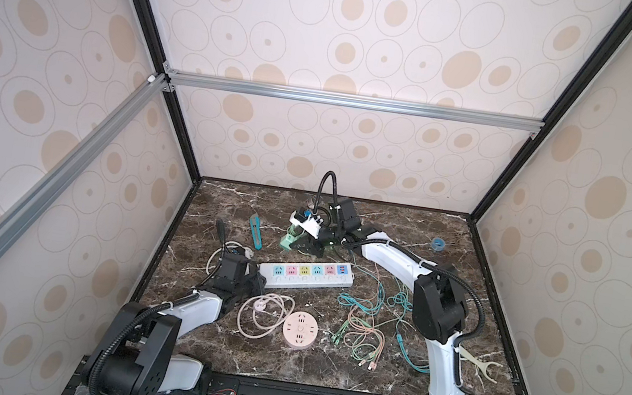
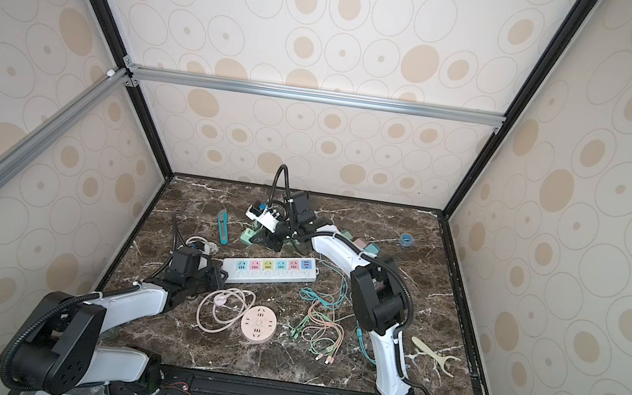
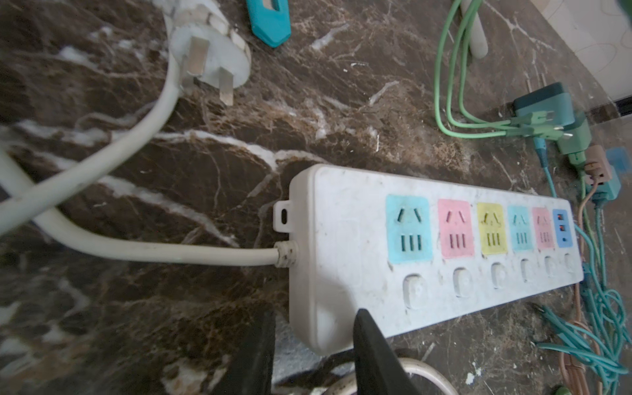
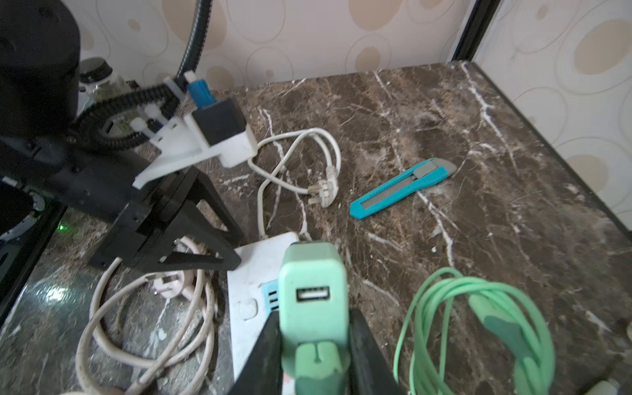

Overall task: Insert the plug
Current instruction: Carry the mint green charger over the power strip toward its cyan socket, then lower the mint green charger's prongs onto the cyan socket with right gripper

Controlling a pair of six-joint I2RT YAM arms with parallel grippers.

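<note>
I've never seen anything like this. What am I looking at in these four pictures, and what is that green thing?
Two robot arms stand at the near edge of a marble table. Two pictures come from two cameras overhead and show the whole scene. The other two come from a camera on each arm's wrist, looking past its gripper.

On the table lie a white power strip, a round pink socket, a blue-green utility knife and tangled charging cables.

The right gripper is shut on the green thing, a mint-green USB charger, close to the strip. The left gripper has its jaws either side of the strip's cord end; whether they grip it is unclear.
</note>
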